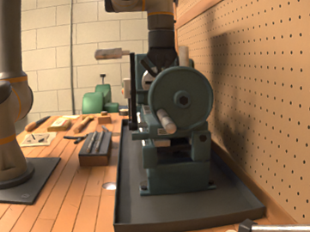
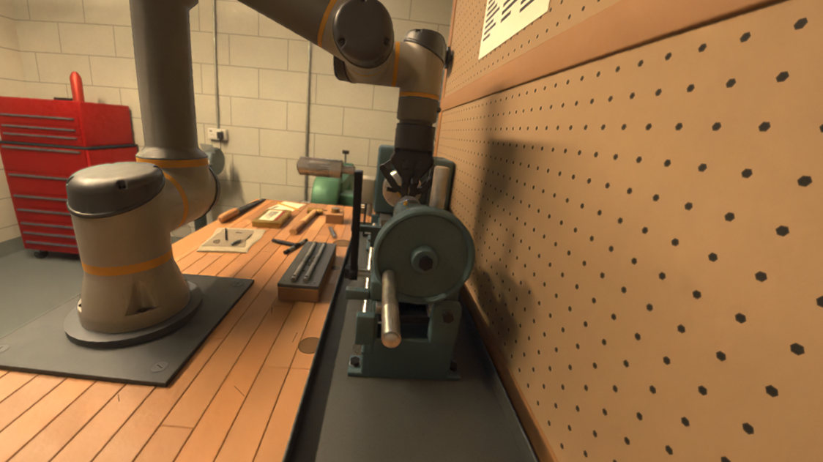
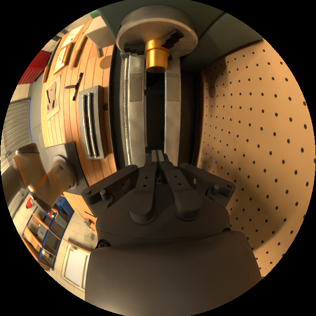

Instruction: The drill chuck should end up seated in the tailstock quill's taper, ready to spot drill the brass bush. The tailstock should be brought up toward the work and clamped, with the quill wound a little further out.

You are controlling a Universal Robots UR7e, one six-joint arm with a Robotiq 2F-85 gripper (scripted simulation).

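Observation:
On the small green lathe in its black tray, the tailstock (image 2: pixel 412 308) stands at the near end of the bed. Its round handwheel (image 1: pixel 180 98) faces the side cameras, with a metal crank handle (image 2: pixel 390 309) sticking out. My gripper (image 3: pixel 156 154) hangs over the bed ways just beyond the tailstock, fingers closed and empty. At the far end the brass bush (image 3: pixel 156 57) sits in the lathe chuck (image 3: pixel 157 29). The bed ways (image 3: pixel 151 109) run bare between my fingers and the bush. The quill and the drill chuck are hidden from me.
The pegboard wall (image 2: pixel 663 249) rises close behind the lathe. The tray rim (image 2: pixel 321 328) borders the bench side. A block with long dark tools (image 2: pixel 306 271) lies left of the tray. Hand tools and papers (image 2: pixel 233 239) lie further along the bench, near my arm's base (image 2: pixel 129 273).

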